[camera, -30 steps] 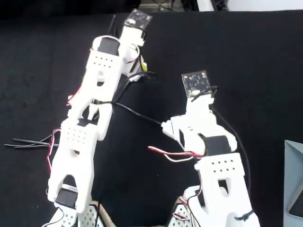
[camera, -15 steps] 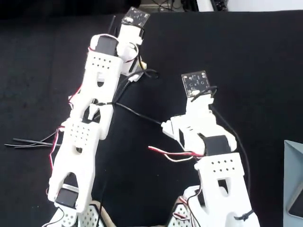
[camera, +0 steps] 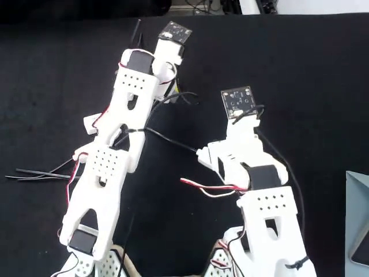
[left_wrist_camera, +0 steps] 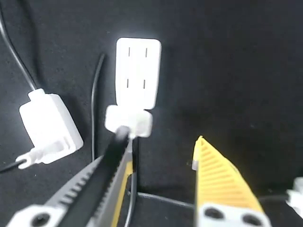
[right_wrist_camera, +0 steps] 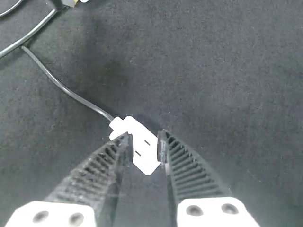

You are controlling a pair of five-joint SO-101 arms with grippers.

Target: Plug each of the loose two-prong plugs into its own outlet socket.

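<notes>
One white corded piece (right_wrist_camera: pixel 141 152), clamped in right tool (right_wrist_camera: pixel 142 137)

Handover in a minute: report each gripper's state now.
Left gripper: open, holding nothing.
Right gripper: closed on the corded socket.

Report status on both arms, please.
Left gripper open, one finger against small plug at outlet strip. Right gripper shut on corded connector. Second plug lies beside strip.
</notes>
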